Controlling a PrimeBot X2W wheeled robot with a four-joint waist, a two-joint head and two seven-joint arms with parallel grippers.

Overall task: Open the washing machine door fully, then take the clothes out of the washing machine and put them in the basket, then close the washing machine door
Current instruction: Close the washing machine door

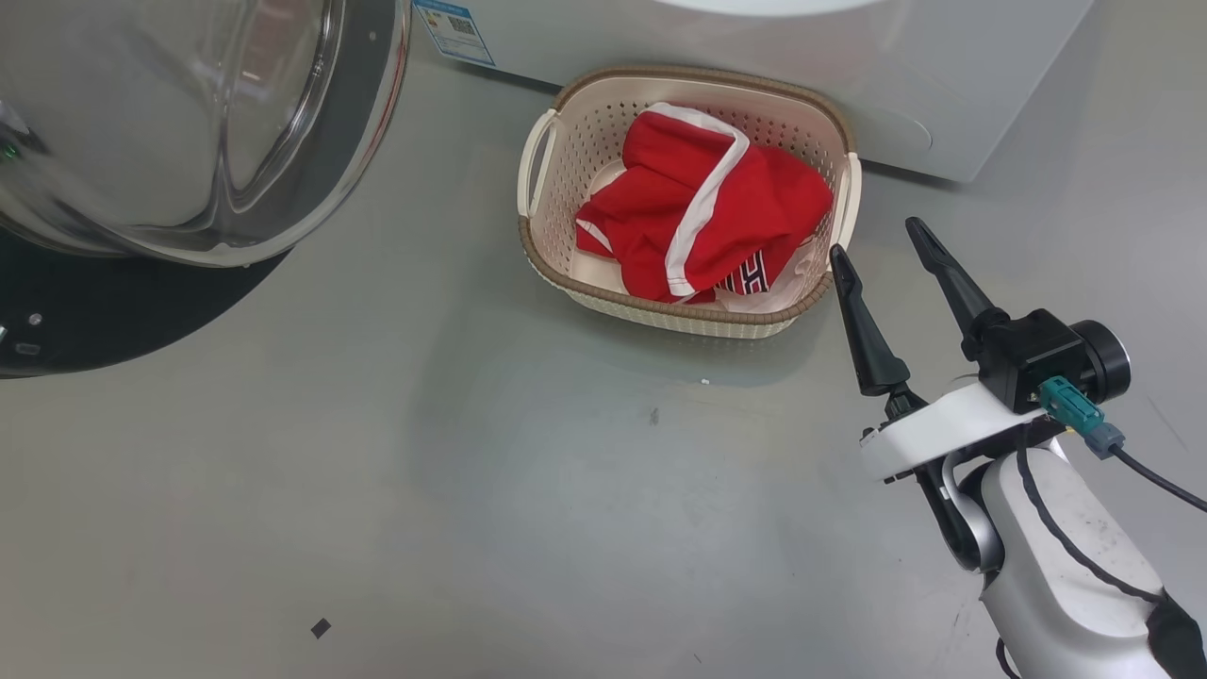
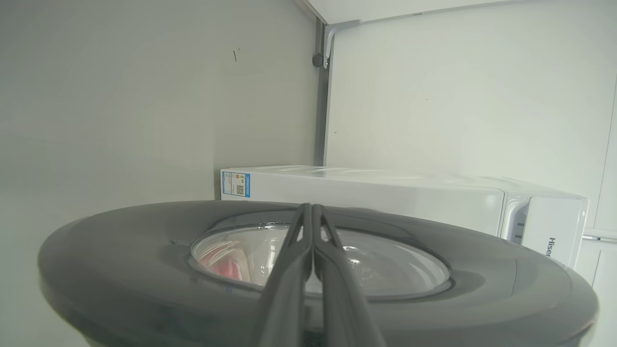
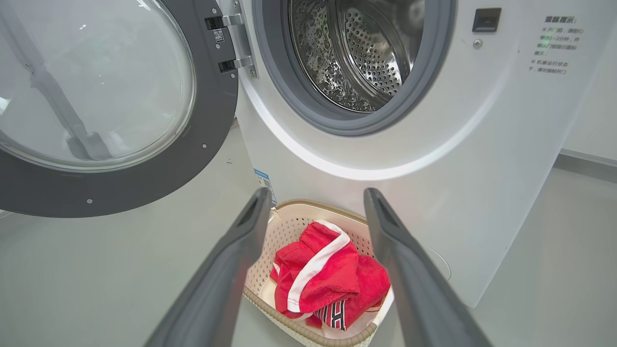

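Note:
The washing machine door (image 1: 189, 141) stands swung wide open at the upper left, and its black rim (image 3: 212, 120) hangs from the hinges left of the opening. My left gripper (image 2: 308, 208) is shut and empty, lying over the door's outer face (image 2: 144, 241); whether it touches is unclear. The washing machine (image 3: 434, 144) shows a bare steel drum (image 3: 366, 53). Red clothes (image 1: 717, 217) with white trim lie heaped in the basket (image 1: 679, 325) on the floor before the machine. My right gripper (image 1: 875, 237) hangs open just right of the basket, fingers (image 3: 231, 260) pointing toward the machine's front.
Grey floor spreads around the basket (image 3: 289, 231), with a small dark scrap (image 1: 321, 627) near the front. A blue label (image 1: 453, 28) sits low on the machine's front. The open door takes up the room to the left, and a pale wall (image 2: 458, 96) rises behind the machine (image 2: 385, 193).

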